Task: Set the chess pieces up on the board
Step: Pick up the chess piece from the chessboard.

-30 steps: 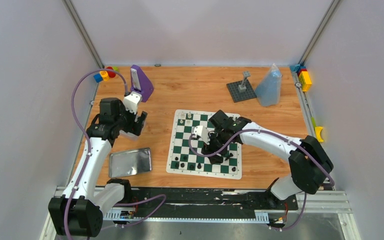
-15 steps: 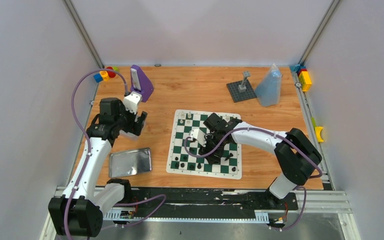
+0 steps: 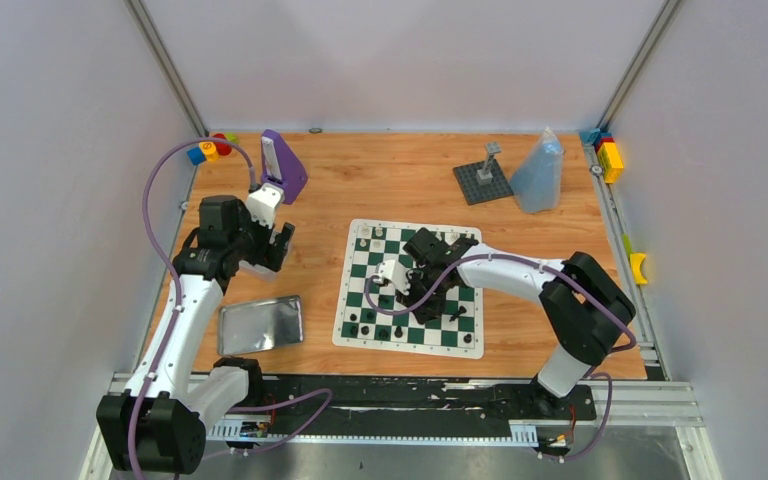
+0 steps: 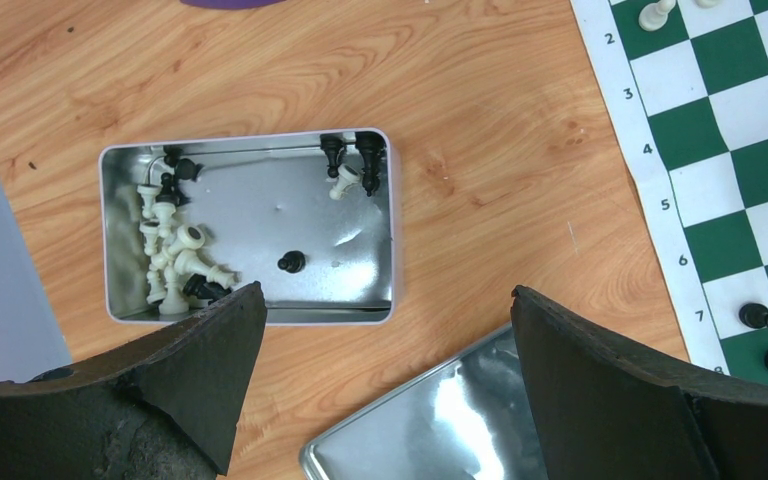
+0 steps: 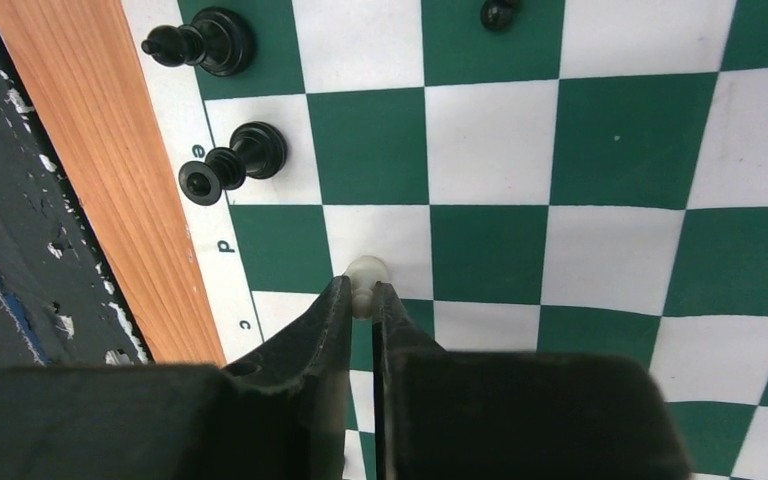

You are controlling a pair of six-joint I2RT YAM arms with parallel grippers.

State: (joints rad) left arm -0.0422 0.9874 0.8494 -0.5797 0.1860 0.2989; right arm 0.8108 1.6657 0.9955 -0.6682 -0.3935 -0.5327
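One small white chess piece, cream-coloured with a round head, is pinched between the tips of the right pincer, whose jaws stand almost together on it. It is over a white square close to the edge of the board, a flat mat checkered dark green and white with a lettered white border. Whether its foot touches the mat I cannot tell. Two black pieces sit on the squares just beside that border. The left pincer is spread wide and holds nothing, above the wooden worktop left of the board. Below it an open tin holds a jumble of black and white pieces, with a shiny tin lid just beside it.
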